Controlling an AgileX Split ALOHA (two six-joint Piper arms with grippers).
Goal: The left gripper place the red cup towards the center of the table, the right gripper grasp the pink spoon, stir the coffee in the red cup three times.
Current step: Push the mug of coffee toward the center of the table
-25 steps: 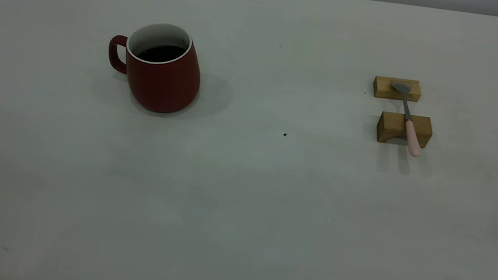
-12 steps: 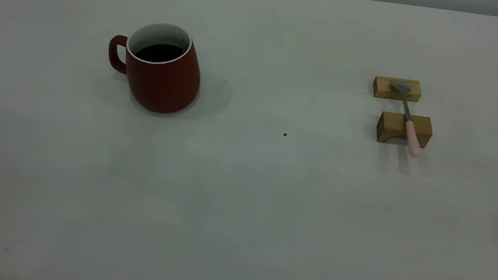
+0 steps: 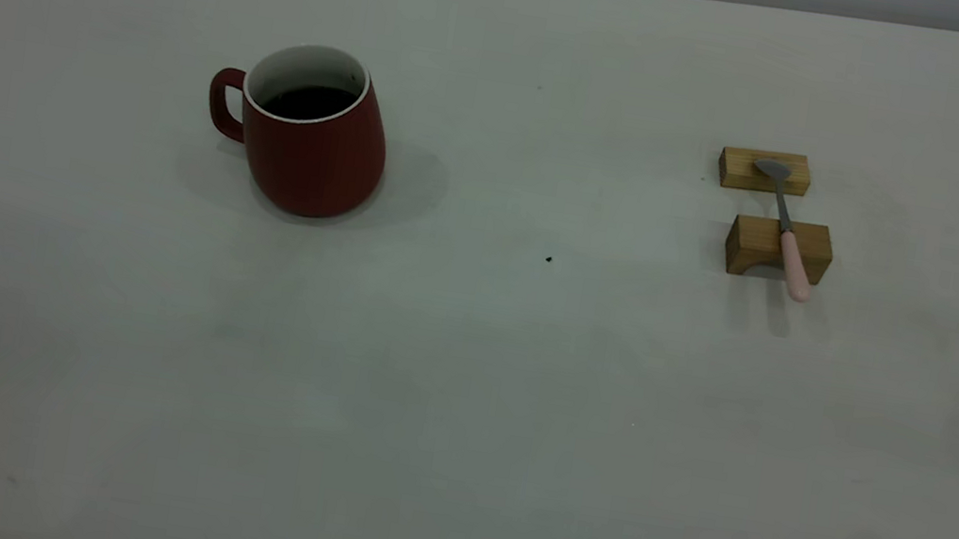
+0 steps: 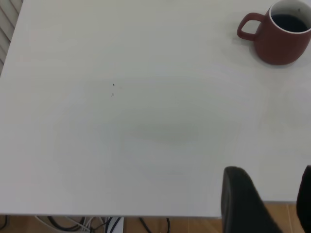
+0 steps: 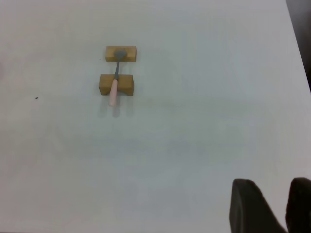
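The big white desk (image 3: 457,418) holds everything. The red cup (image 3: 309,139) sits far left of the wooden blocks (image 3: 776,224), with dark coffee (image 3: 310,101) inside. The left claw (image 4: 272,199) and right claw (image 5: 272,206) both hang open and hold nothing, well away from the blocks. The pink spoon (image 3: 787,232) lies across both blocks.

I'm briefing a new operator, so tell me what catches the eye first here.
The red cup stands out at the table's left, upright, handle pointing outward, dark coffee inside. At the right, the pink spoon bridges two wooden blocks, its grey bowl on the far block and pink handle overhanging the near one. Neither arm has reached in.
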